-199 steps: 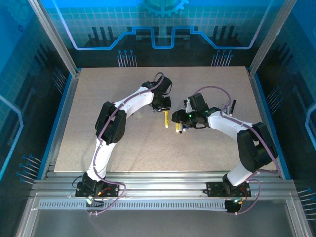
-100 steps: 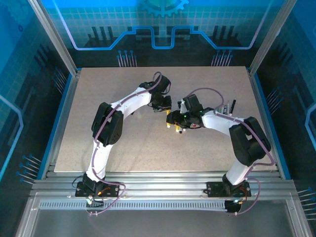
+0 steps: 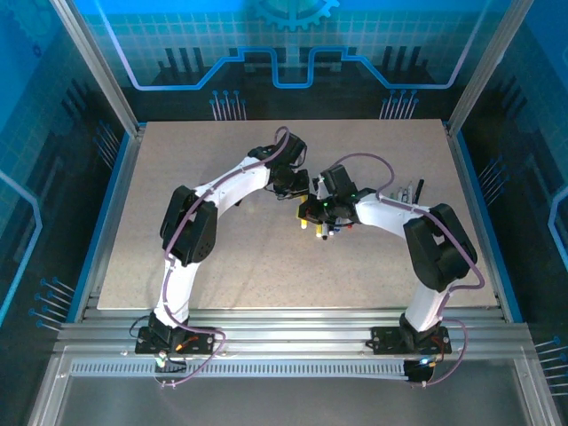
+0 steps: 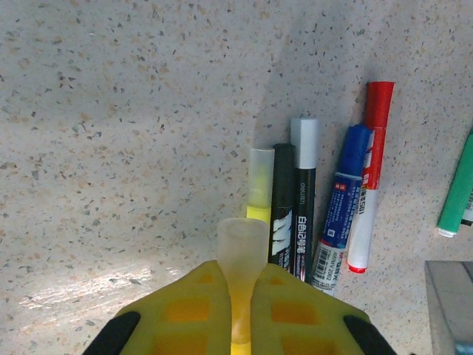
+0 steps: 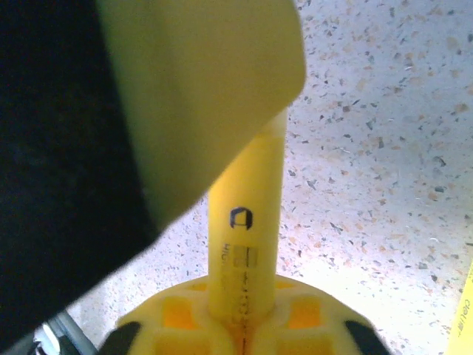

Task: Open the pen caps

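Note:
A yellow pen (image 3: 304,217) hangs above the table's middle, held between both arms. My left gripper (image 4: 242,296) is shut on it near its cap end, and the clear frosted pen cap (image 4: 242,248) sticks out past the fingertips. My right gripper (image 5: 246,318) is shut on the pen's yellow barrel (image 5: 246,214), which runs up to the left gripper's finger (image 5: 199,89). In the top view the left gripper (image 3: 300,191) and right gripper (image 3: 312,213) stand close together. On the table below lie capped pens: yellow (image 4: 259,185), black (image 4: 283,207), blue (image 4: 341,200) and red-capped (image 4: 369,185).
A green pen (image 4: 458,192) lies at the right edge of the left wrist view, with a grey block (image 4: 451,303) below it. More pens (image 3: 408,191) lie by the right arm's elbow. The speckled table (image 3: 148,217) has blue raised edges.
My right gripper has moved left to the hanging yellow pen and shut on its barrel. The left gripper kept its hold and rose a little.

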